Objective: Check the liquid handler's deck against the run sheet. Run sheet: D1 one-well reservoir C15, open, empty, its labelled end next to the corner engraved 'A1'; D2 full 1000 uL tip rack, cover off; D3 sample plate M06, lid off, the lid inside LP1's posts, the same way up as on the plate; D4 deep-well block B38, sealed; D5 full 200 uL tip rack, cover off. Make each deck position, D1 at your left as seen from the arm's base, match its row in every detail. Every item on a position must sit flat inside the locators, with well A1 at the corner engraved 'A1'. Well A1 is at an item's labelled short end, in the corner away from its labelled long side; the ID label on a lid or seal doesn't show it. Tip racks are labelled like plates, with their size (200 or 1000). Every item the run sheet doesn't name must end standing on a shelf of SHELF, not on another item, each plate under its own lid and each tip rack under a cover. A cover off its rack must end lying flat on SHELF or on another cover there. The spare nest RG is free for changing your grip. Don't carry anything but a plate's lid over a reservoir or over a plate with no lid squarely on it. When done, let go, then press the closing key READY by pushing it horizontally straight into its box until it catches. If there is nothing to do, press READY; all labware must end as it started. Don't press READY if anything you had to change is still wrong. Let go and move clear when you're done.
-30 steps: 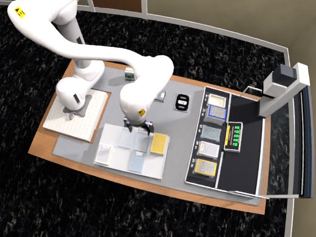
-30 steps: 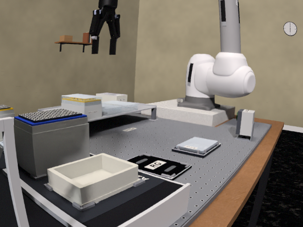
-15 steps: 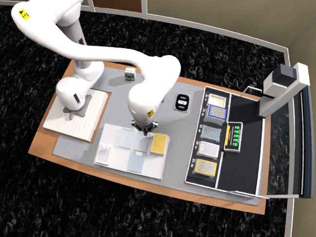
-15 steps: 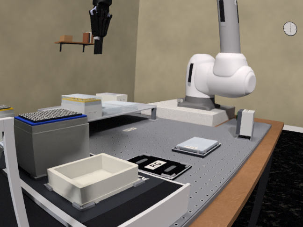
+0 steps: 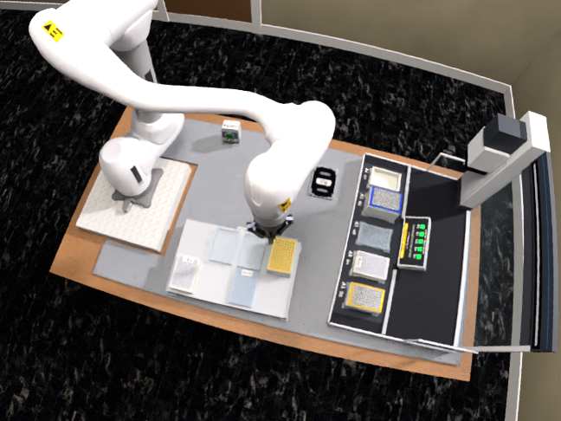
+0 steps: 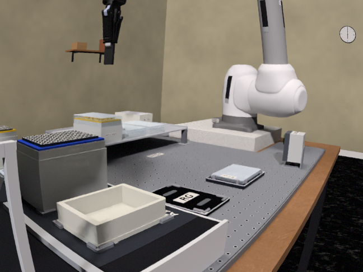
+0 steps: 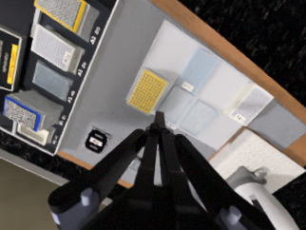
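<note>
My gripper (image 6: 108,60) (image 7: 159,118) is shut on nothing and hangs high above the SHELF (image 5: 213,281) (image 6: 176,127) (image 7: 166,47), near a yellow tip rack (image 5: 281,255) (image 6: 96,122) (image 7: 147,90) that stands there under a clear cover. On the deck stand the open white reservoir (image 5: 384,178) (image 6: 111,209) (image 7: 30,133), the blue uncovered tip rack (image 5: 384,199) (image 6: 58,137) (image 7: 19,111), a plate (image 5: 375,236) (image 7: 49,81), a white-topped block (image 5: 370,265) (image 7: 52,47) and a yellow uncovered tip rack (image 5: 365,296) (image 7: 62,11). A lid (image 6: 236,173) lies in its own nest. The READY box (image 5: 229,131) (image 6: 294,148) stands near the arm's base.
The shelf also holds a lidded plate (image 5: 184,271) (image 7: 249,105) and flat clear covers (image 5: 224,244) (image 5: 242,285) (image 7: 200,71). The black RG nest (image 5: 324,178) (image 6: 191,200) (image 7: 98,139) holds nothing. A panel with green lights (image 5: 414,242) sits beside the deck.
</note>
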`<state>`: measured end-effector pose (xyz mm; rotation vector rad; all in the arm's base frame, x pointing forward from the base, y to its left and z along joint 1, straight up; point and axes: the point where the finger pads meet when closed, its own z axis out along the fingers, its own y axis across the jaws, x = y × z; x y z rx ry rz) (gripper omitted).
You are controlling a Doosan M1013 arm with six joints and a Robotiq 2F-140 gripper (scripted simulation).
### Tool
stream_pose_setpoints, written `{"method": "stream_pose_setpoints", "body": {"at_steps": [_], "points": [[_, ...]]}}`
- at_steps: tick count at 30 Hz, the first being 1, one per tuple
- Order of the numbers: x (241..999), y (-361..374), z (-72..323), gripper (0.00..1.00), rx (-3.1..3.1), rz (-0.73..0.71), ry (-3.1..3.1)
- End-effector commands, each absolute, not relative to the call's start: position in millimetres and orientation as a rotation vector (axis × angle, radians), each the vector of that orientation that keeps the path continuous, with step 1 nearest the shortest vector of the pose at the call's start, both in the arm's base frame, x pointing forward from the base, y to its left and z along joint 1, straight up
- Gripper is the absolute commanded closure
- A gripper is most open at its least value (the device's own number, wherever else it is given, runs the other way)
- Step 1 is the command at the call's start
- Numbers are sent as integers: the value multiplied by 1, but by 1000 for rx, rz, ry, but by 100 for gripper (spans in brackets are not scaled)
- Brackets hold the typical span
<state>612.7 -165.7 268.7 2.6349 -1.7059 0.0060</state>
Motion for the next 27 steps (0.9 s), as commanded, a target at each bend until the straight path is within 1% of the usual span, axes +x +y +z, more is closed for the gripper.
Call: {"method": "stream_pose_setpoints", "body": {"at_steps": [1,21,27], "points": [[613,-166,269,90,2690,7,-1621],[613,-166,269,90,2926,7,-1140],[643,-166,270,90,2989,7,-963]]}}
